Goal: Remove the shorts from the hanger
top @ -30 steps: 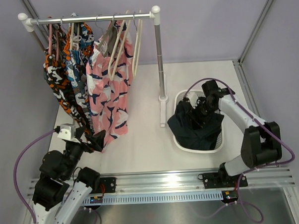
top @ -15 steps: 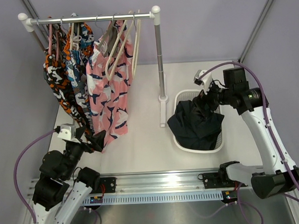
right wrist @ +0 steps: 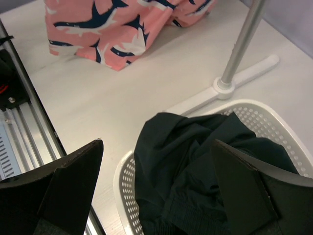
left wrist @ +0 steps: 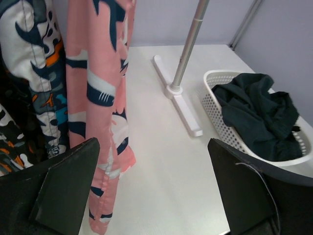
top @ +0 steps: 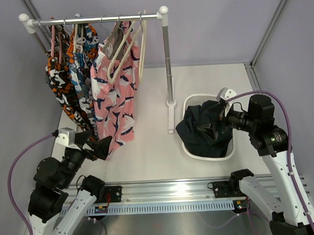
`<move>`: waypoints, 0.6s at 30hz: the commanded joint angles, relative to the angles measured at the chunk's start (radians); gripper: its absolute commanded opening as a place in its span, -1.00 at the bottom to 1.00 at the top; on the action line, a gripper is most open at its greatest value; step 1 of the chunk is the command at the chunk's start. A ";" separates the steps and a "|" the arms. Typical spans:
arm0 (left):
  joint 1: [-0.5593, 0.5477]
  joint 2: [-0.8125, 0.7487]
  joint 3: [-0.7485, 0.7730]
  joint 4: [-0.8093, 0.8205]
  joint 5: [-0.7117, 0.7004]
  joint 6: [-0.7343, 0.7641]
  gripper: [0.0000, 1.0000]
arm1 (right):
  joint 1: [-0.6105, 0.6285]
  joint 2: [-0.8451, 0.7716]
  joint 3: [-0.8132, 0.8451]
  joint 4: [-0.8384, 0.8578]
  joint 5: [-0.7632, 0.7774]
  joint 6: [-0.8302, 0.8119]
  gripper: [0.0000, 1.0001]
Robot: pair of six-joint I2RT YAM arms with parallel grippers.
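Note:
The dark navy shorts (top: 204, 130) lie crumpled in the white basket (top: 188, 101), one edge hanging over its left rim. They also show in the left wrist view (left wrist: 254, 117) and the right wrist view (right wrist: 195, 161). My right gripper (top: 218, 119) is open and empty, above the basket's right side, with the shorts below its jaws (right wrist: 157, 143). My left gripper (top: 99, 147) is open and empty by the pink garment's hem (left wrist: 152, 143). The light sky-blue shorts are not in view.
A clothes rack (top: 95, 18) stands at the back left, its post (top: 167, 60) and foot beside the basket. On it hang orange-black-white garments (top: 67, 85), the pink patterned garment (top: 114, 93) and bare hangers (top: 127, 43). Grey walls enclose the table.
My right arm has risen higher over the basket, its gripper open; the dark shorts stay in the basket. The left arm shifted slightly.

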 commanded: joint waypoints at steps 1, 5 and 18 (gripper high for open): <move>0.002 0.089 0.128 0.057 0.106 -0.034 0.98 | -0.014 -0.016 -0.036 0.053 -0.114 0.011 0.99; 0.002 0.231 0.265 0.028 0.187 -0.016 0.98 | -0.051 -0.044 -0.078 0.065 -0.166 0.000 0.99; 0.002 0.520 0.483 0.017 0.230 0.034 0.98 | -0.105 -0.091 -0.147 0.080 -0.177 0.012 0.99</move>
